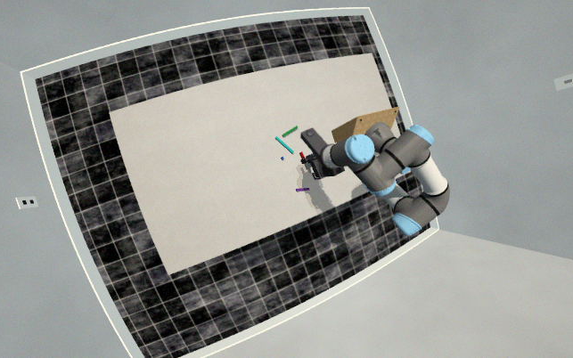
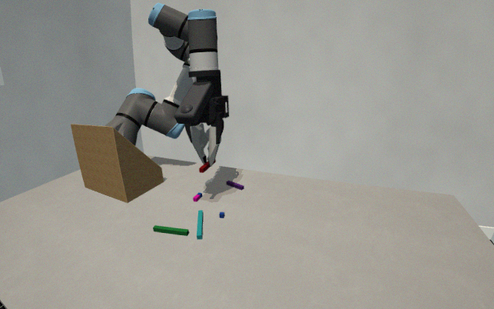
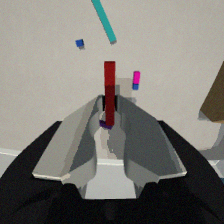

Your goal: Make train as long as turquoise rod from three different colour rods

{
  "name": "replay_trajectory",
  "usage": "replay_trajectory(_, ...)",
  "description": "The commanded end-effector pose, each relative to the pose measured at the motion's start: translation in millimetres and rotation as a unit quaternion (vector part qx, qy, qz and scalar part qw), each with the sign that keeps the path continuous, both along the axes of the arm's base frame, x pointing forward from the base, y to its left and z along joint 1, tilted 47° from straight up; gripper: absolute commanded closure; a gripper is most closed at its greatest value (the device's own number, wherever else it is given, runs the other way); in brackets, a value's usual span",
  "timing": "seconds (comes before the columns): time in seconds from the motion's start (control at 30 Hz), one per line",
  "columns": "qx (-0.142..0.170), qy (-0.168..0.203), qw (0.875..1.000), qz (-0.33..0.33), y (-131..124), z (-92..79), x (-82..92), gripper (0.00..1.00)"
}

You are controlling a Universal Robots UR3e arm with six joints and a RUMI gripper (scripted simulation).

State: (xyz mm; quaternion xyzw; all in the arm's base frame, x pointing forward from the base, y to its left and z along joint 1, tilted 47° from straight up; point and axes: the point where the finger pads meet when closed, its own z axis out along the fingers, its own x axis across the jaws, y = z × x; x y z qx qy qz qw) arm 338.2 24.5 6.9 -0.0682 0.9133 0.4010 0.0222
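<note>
My gripper is shut on the red rod and holds it above the table. A magenta rod and a blue rod lie end to end in line, seeming to touch; the arm hides them in the top view. The turquoise rod lies apart from them. Another blue rod lies alone.
A green rod lies near the turquoise rod. A purple rod lies apart, partly hidden in the wrist view. A brown wedge-shaped block stands near the arm's base.
</note>
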Motion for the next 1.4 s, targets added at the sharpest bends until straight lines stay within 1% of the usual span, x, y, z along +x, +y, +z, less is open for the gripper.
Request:
replay_trajectory(0.0, -0.008, 0.006, 1.0, -0.004, -26.0, -29.1, -38.3, 1.0)
replay_trajectory(0.1, -0.007, 0.007, 1.0, -0.005, -27.9, -31.8, -42.9, 1.0)
replay_trajectory(0.8, -0.007, 0.008, 1.0, -0.005, -24.5, -34.4, -42.8, 1.0)
replay_trajectory(0.97, -0.006, 0.008, 1.0, -0.005, -16.3, -42.0, -42.9, 1.0)
replay_trajectory(1.23, -0.006, 0.008, 1.0, -0.005, 6.7, -63.7, -43.5, 1.0)
replay_trajectory(1.3, -0.006, 0.008, 1.0, -0.005, 6.7, -63.7, -43.5, 1.0)
replay_trajectory(1.37, -0.006, 0.008, 1.0, -0.005, 13.3, -69.9, -43.7, 1.0)
